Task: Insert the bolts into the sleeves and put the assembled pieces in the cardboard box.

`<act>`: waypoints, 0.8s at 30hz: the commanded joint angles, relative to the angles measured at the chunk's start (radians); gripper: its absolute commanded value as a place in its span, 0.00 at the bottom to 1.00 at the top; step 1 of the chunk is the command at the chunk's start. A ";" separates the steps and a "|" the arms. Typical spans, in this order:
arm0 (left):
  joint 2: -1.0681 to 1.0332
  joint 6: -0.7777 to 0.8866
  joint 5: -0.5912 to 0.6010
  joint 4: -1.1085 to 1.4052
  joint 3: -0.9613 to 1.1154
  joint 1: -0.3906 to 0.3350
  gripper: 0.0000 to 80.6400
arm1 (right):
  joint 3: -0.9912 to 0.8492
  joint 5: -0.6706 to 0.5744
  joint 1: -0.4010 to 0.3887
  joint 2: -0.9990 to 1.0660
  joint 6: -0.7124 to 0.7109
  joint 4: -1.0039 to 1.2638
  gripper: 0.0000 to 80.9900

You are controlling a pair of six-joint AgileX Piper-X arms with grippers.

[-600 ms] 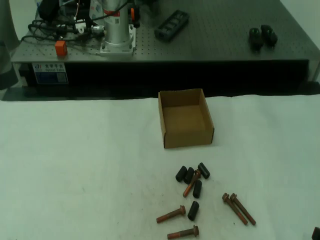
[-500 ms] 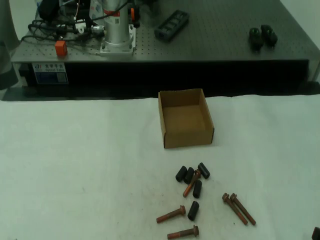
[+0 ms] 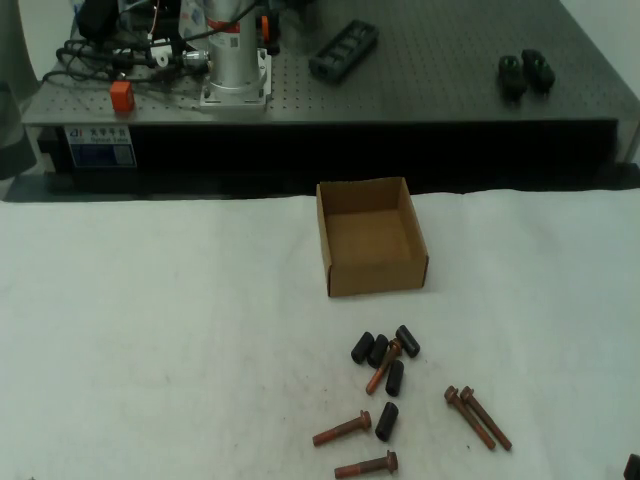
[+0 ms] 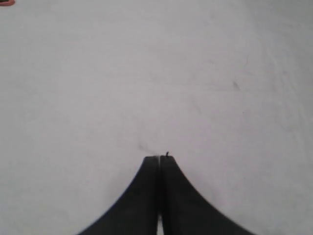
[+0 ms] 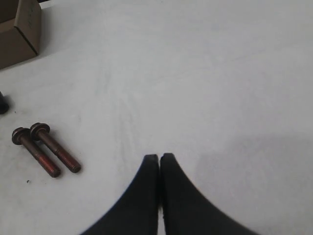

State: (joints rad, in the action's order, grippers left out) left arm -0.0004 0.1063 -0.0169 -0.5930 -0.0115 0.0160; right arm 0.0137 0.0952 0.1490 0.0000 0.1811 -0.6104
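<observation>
Step in hand, as judged: the very start. No bolt is seated in a sleeve, and the cardboard box [image 3: 372,275], plain brown with open top, stands empty far of the parts. Black sleeves [image 3: 394,377] and rust-brown bolts [image 3: 342,430] lie loose on the white cloth [image 3: 150,330], near and right of centre. In the right wrist view two bolts lie side by side, with flanged heads and slim straight shanks. The left gripper [image 4: 159,159] and the right gripper [image 5: 159,156] each have their fingers pressed together over bare cloth. The next move likely calls for spreading the fingers, then taking one bolt and one sleeve.
</observation>
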 commanded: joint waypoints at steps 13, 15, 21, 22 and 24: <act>0.000 -0.011 0.002 0.019 0.012 -0.003 0.01 | -0.014 -0.009 0.000 0.000 0.002 0.003 0.00; 0.000 -0.011 0.009 0.023 0.012 -0.003 0.01 | -0.014 -0.009 0.000 0.000 0.002 0.003 0.00; 0.000 0.028 0.248 0.124 0.012 -0.003 0.01 | -0.014 -0.009 0.000 0.000 0.002 0.003 0.00; 0.000 0.027 0.299 0.143 0.012 -0.003 0.01 | -0.014 -0.009 0.000 0.000 0.002 0.003 0.00; 0.000 0.027 0.370 0.174 0.012 -0.003 0.01 | -0.014 -0.009 0.000 0.000 0.002 0.003 0.00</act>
State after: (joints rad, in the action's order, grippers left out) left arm -0.0004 0.1247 0.2671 -0.4700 -0.0115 0.0160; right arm 0.0137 0.0952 0.1490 0.0000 0.1811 -0.6104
